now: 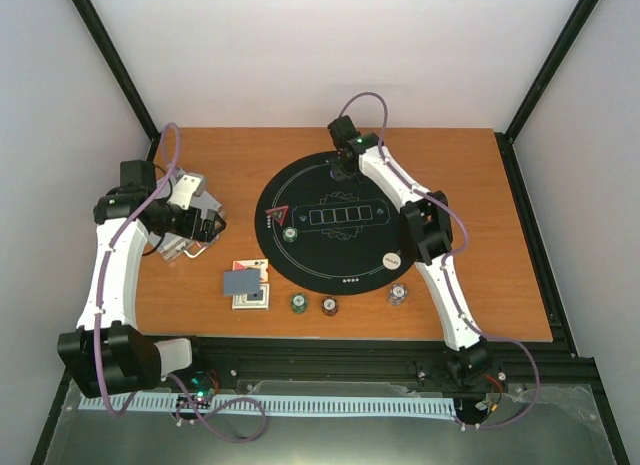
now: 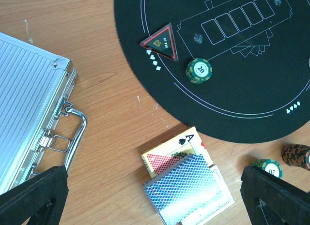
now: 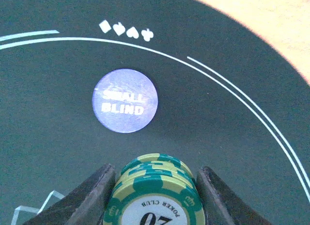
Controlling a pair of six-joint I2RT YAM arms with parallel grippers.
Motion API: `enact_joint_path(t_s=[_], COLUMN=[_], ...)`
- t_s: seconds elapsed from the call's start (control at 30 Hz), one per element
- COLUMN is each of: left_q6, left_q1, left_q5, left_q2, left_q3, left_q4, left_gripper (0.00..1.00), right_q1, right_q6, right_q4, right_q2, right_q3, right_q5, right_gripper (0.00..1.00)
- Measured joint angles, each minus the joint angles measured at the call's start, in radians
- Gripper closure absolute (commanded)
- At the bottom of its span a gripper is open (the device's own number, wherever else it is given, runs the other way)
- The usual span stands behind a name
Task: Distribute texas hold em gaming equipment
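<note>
My right gripper (image 3: 156, 184) is shut on a small stack of green striped poker chips (image 3: 156, 198), held just above the black mat near a blue "SMALL BLIND" disc (image 3: 125, 100). In the top view it (image 1: 343, 168) hangs over the mat's far edge. My left gripper (image 1: 212, 226) is open and empty beside the silver case; its view shows the blue-backed card deck (image 2: 186, 188) lying on a card box with an ace (image 2: 177, 150). A green chip (image 1: 289, 233) lies on the mat's left side and a white disc (image 1: 390, 257) on its right.
The silver aluminium case (image 1: 185, 220) lies shut at the left. Loose green (image 1: 297, 303), brown (image 1: 328, 305) and blue-white (image 1: 399, 294) chips sit on the wood in front of the round black mat (image 1: 340, 270). A red-edged triangle marker (image 2: 161, 42) lies on the mat.
</note>
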Motion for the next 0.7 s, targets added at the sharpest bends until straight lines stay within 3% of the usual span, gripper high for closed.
enact_joint_path(t_s=[0.23,0.5,0.6,0.7], left_q6=[0.000,0.000,0.000,0.000], left_q1=[0.000,0.000,0.000,0.000], left_q5=[0.003,0.008,0.008,0.008], left_q2=[0.022,0.051,0.055,0.055], left_q3=[0.007,0.013,0.013,0.013], left_q4=[0.000,0.000,0.001,0.002], left_gripper=[0.00,0.00,0.00,0.00], right_q1=[-0.016,-0.011,-0.007,-0.004], right_q6=[-0.007,0.010,0.012,0.013], right_q4=[0.008,0.047,0.060,0.069], right_q2=[0.131,0.139,0.139,0.138], right_q3=[0.044,0.047,0.039,0.033], right_q5=[-0.060,-0.126,-0.128,-0.124], right_gripper=[0.85,0.85,0.81,0.67])
